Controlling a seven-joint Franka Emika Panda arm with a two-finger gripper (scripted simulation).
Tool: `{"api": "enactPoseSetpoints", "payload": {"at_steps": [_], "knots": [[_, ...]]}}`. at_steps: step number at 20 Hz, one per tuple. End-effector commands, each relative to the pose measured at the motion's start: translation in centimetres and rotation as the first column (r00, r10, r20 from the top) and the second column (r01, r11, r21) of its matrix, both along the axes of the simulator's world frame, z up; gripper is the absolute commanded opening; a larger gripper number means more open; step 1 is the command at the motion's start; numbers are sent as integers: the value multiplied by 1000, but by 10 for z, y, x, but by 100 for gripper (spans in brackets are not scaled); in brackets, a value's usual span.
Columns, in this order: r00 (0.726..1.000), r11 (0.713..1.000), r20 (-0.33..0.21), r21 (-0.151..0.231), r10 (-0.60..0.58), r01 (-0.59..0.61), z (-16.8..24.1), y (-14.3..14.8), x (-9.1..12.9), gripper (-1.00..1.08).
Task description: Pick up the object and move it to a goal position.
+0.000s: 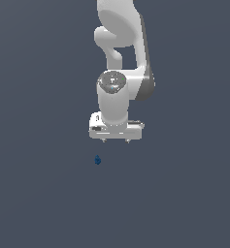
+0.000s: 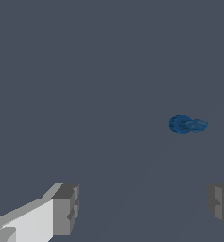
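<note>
While gripper (image 1: 115, 141) hangs spread wide, empty, object (image 1: 97, 160) lies below, apart.

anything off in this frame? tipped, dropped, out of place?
Nothing stands out. The small dark-blue piece lies alone on the plain grey surface, apart from the gripper, whose jaws are spread wide and hold nothing.

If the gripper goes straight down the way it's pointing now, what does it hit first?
Probably just the bare grey surface. The open gripper points down, and the small blue object lies off to the side of its line, outside the fingers, though depth is hard to judge.
</note>
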State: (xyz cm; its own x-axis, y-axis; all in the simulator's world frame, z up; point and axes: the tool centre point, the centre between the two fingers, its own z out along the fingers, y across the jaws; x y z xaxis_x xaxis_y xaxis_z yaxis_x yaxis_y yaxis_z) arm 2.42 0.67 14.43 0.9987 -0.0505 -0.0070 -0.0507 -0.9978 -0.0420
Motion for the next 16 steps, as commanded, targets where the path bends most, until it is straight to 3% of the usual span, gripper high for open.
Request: {"api": "enactPoseSetpoints", "payload": {"at_steps": [1,9,16], "knots": [[999,998,0,-8,-55,55,-12,-21,10,100],[984,983,3,-34,-181,181,-43,-74,31,100],[977,976,5,-42,-214,214,-52,-89,35,100]]}}
